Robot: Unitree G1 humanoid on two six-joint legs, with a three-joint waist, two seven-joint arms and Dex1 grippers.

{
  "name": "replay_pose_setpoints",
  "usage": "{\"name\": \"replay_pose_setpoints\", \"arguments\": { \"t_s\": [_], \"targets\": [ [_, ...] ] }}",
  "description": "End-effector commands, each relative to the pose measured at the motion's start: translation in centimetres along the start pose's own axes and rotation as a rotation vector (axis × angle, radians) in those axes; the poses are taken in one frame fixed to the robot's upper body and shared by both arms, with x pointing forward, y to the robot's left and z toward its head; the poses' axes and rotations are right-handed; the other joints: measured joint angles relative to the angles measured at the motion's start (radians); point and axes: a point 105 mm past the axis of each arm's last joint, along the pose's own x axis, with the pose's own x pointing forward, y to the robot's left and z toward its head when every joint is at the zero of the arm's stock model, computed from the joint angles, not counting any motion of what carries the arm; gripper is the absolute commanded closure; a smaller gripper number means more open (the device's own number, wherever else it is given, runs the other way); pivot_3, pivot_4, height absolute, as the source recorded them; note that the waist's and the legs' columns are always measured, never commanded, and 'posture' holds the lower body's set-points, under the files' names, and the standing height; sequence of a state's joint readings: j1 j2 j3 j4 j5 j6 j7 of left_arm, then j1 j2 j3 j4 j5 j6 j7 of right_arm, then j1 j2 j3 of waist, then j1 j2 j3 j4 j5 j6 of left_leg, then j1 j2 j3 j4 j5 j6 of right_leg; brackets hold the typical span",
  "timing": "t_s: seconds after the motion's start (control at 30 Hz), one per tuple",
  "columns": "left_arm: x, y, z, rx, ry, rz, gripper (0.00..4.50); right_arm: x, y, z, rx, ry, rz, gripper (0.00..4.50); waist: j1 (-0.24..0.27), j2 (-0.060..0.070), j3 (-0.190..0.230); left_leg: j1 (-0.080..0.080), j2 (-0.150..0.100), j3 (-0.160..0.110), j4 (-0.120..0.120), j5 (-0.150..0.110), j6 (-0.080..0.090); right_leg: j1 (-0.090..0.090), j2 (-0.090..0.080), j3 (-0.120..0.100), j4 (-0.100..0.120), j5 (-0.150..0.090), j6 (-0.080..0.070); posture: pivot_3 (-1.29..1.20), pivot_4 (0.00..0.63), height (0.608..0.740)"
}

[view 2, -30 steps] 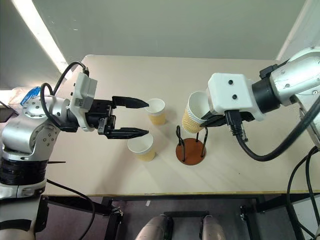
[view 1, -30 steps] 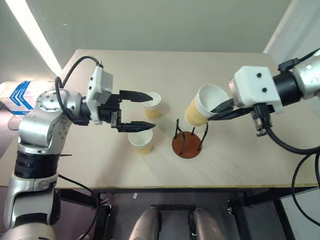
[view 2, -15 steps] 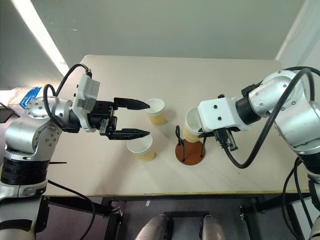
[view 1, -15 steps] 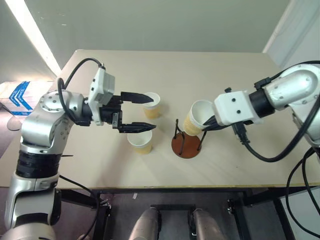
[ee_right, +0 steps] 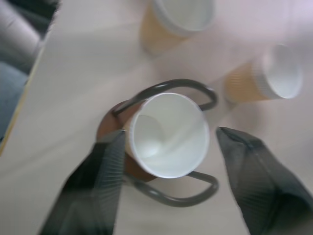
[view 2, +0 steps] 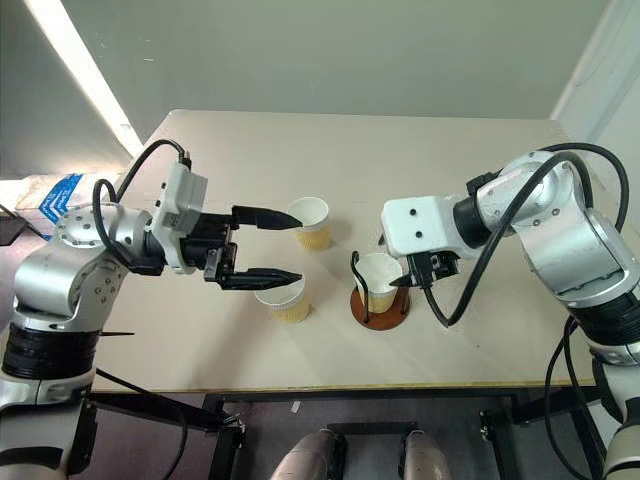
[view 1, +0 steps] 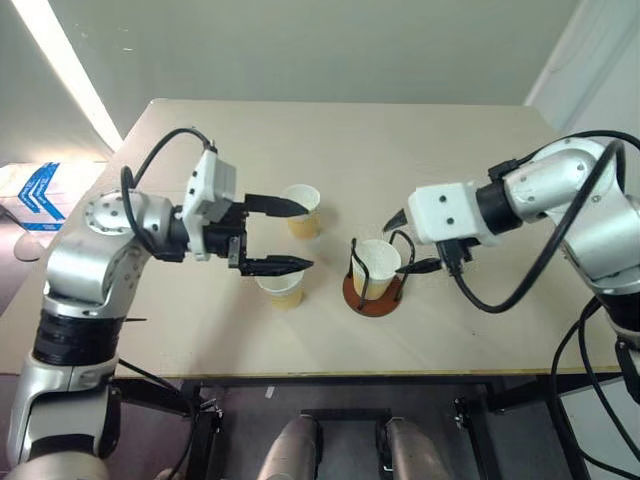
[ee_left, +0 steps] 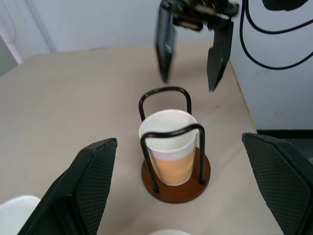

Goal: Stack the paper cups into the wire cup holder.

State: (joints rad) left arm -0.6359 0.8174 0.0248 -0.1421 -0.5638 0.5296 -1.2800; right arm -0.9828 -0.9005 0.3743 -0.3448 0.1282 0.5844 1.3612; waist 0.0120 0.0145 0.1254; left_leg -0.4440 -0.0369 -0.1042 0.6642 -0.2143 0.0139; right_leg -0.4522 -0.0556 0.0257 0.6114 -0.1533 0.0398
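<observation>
The 2 head views look steeply down over the table [view 1: 300, 140] from above. Each wrist view looks along its own fingers, close in, and both share the wire cup holder [ee_left: 174, 147] with the head views.

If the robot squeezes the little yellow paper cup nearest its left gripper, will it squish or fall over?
Probably squish: the tan paper cup with the white rim looks thin-walled and empty. It likely tips easily too, being narrower at its base than at its rim. The open left gripper would need a gentle grip.
</observation>
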Motion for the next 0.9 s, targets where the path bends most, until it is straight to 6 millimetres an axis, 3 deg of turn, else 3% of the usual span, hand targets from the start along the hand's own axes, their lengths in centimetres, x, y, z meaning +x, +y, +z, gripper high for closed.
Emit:
{"name": "replay_pose_setpoints", "arguments": {
  "t_s": [0.03, 0.17, 0.33, 0.5, 0.67, 0.9],
  "targets": [
    [-0.2, 0.0, 1.0, 0.091, 0.043, 0.072, 0.00, -3.0, -2.2, 0.8, 0.116, -0.090, -0.199, 1.50, 0.001, 0.000, 0.000, 0.000, 0.000, 0.000, 0.000, 0.000, -0.001, 0.000, 0.000, 0.000, 0.000, 0.000, 0.000, 0.00, 0.150, 0.740],
    [-0.4, -1.2, 1.6, 0.165, 0.134, 0.095, 0.00, -5.7, -2.6, 0.6, 0.280, -0.171, -0.289, 1.50, 0.001, 0.000, 0.000, 0.000, 0.000, 0.001, 0.000, 0.001, -0.002, 0.000, 0.000, 0.001, -0.001, 0.000, 0.000, 0.00, 0.150, 0.740],
    [-1.2, -2.8, 1.1, 0.194, 0.316, 0.067, 0.00, -7.6, -1.7, 0.5, 0.419, -0.248, -0.282, 1.50, 0.001, 0.000, 0.000, 0.000, 0.000, 0.001, -0.001, 0.002, -0.007, 0.000, 0.000, 0.001, -0.001, -0.001, 0.000, 0.00, 0.150, 0.740],
    [-2.9, -3.2, -1.9, 0.237, 0.559, 0.065, 0.00, -7.7, -0.4, 0.7, 0.458, -0.292, -0.225, 1.50, -0.002, 0.001, 0.001, 0.002, 0.000, 0.000, -0.003, 0.000, -0.006, 0.000, 0.001, 0.002, -0.001, -0.002, -0.001, 0.00, 0.150, 0.740],
    [-3.8, -3.8, -4.1, 0.216, 0.652, 0.038, 0.00, -7.5, 0.0, 0.6, 0.480, -0.294, -0.209, 1.50, -0.003, 0.001, 0.001, 0.003, 0.000, 0.000, -0.004, -0.003, -0.008, 0.000, 0.001, 0.002, 0.000, -0.003, -0.002, 0.00, 0.150, 0.740],
    [-3.2, -3.4, -6.6, 0.269, 0.698, -0.005, 0.00, -7.5, 0.0, 0.8, 0.477, -0.293, -0.205, 1.50, -0.001, 0.001, 0.001, 0.002, 0.000, -0.001, -0.004, -0.005, -0.010, -0.001, 0.001, 0.002, 0.000, -0.003, -0.004, 0.00, 0.150, 0.740]
  ]
}}
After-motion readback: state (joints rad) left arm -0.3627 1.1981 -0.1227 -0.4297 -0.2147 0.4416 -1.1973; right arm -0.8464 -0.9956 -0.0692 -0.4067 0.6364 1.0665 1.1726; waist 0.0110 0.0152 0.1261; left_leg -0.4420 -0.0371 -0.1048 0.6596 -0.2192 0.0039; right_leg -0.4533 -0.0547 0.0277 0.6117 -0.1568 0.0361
